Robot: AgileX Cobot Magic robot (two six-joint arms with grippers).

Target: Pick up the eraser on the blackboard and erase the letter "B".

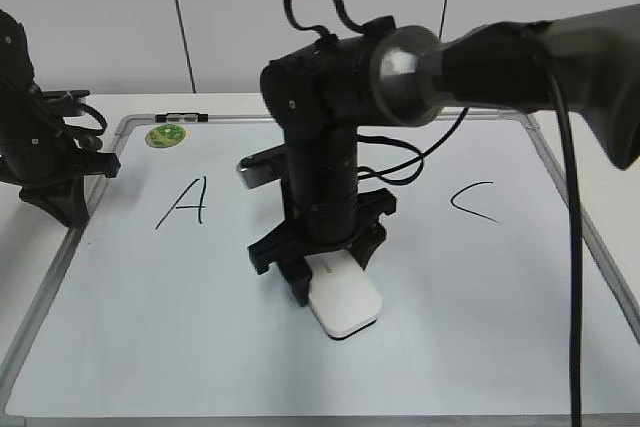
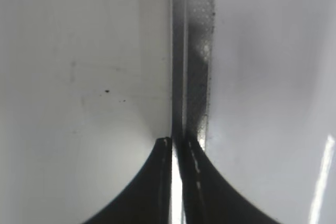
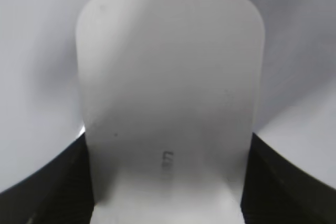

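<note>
Erasing step in hand: right gripper [image 1: 335,282] clamped on eraser [image 1: 345,307], pressed to whiteboard [image 1: 500,347] between "A" and "C", "B" unseen; left gripper [image 2: 176,145] closed, empty at frame; next, wiping strokes under pressure.

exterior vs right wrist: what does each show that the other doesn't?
Exterior only: the whiteboard with its grey frame, the letters "A" and "C", a green magnet, the left arm parked at the board's left edge, and the right arm's body. No "B" is visible; the arm covers the space between the letters.

Right wrist only: small grey lettering on the eraser top, and the fingers flanking its sides.

Both: the white eraser in the right tool, resting on the board.
</note>
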